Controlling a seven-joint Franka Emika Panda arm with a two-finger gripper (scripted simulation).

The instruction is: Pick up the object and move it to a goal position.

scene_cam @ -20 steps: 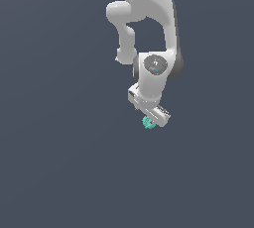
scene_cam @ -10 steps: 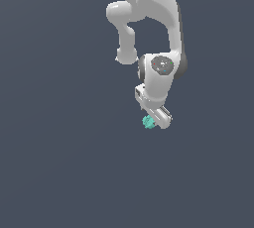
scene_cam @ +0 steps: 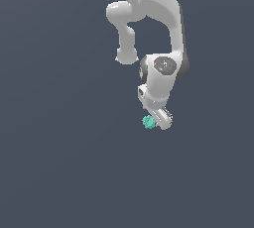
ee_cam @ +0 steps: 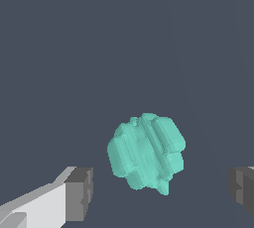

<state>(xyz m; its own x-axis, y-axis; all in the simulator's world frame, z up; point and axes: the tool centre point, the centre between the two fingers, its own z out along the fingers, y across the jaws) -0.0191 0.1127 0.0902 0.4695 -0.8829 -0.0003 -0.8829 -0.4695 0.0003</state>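
Object (ee_cam: pixel 146 153) is a bright teal-green, kinda ridged and blocky. Gripper (ee_cam: pixel 158 192) is white with dark grey pads (ee_cam: pixel 79 194). Desk (scene_cam: pixel 59 147) is plain slate grey.

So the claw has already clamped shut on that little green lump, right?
Not quite. In the wrist view the gripper is open: its two fingers stand apart on either side of the green lump, with visible gaps, touching nothing.
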